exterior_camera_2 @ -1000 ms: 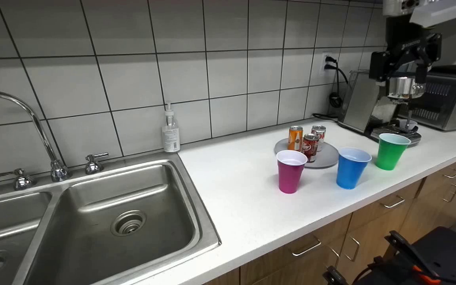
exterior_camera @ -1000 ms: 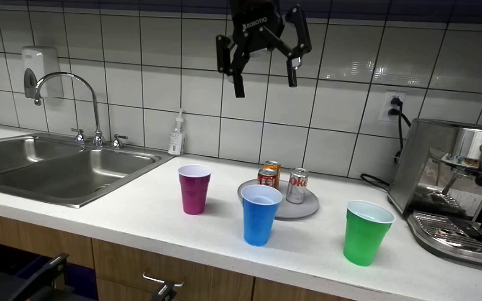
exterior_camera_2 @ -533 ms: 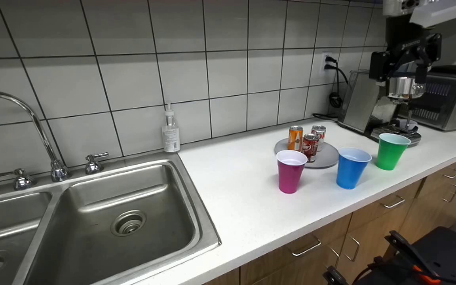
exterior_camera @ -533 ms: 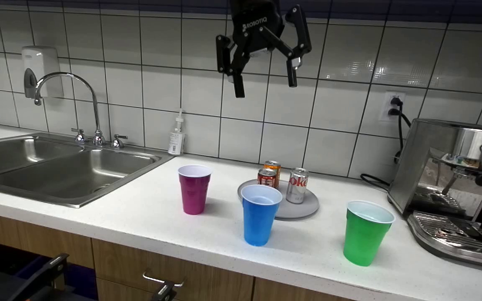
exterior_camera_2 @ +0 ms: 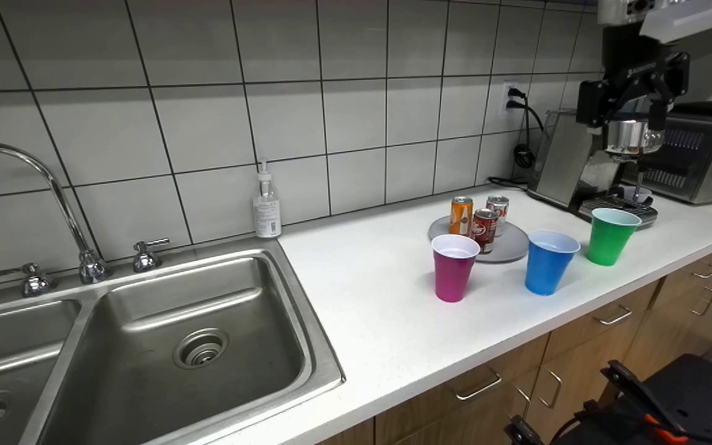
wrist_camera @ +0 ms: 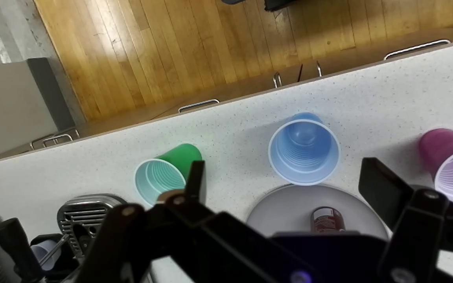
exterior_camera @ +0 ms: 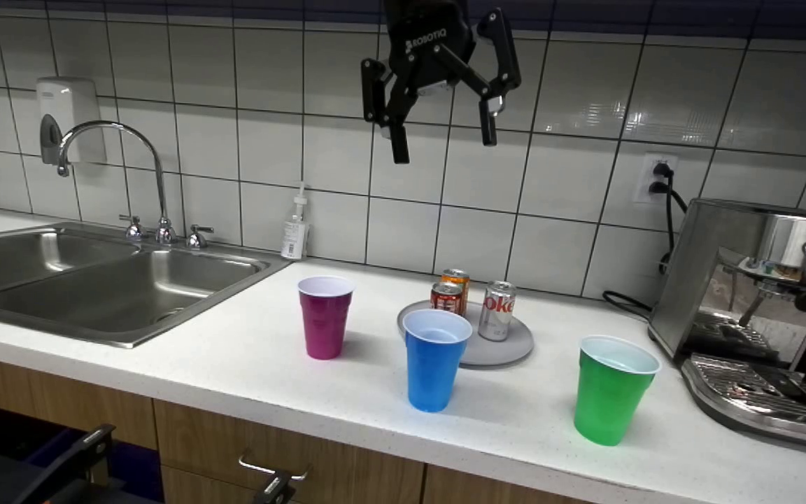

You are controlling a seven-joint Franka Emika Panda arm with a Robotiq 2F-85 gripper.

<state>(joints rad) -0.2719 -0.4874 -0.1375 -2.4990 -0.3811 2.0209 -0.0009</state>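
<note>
My gripper (exterior_camera: 445, 149) hangs high above the counter, fingers spread wide with nothing between them. Below it, a grey round plate (exterior_camera: 518, 350) carries a silver Coke can (exterior_camera: 497, 315), an orange can (exterior_camera: 456, 277) and a dark red can (exterior_camera: 447, 299). Around the plate's front stand three upright cups: magenta (exterior_camera: 324, 325), blue (exterior_camera: 434, 374) and green (exterior_camera: 609, 399). In the wrist view the blue cup (wrist_camera: 304, 151) shows between the fingers, with the dark red can (wrist_camera: 327, 221) partly covered by the gripper body. That body hides the other two cans there.
A double steel sink (exterior_camera_2: 322, 346) with a faucet (exterior_camera_2: 68, 210) lies at one end. A pump bottle (exterior_camera_2: 267, 210) stands by the tiled wall. At the far end are an espresso machine (exterior_camera: 697, 280), a toaster oven (exterior_camera_2: 696, 154) and plugged-in cords (exterior_camera_2: 526, 117). Drawers line the counter front.
</note>
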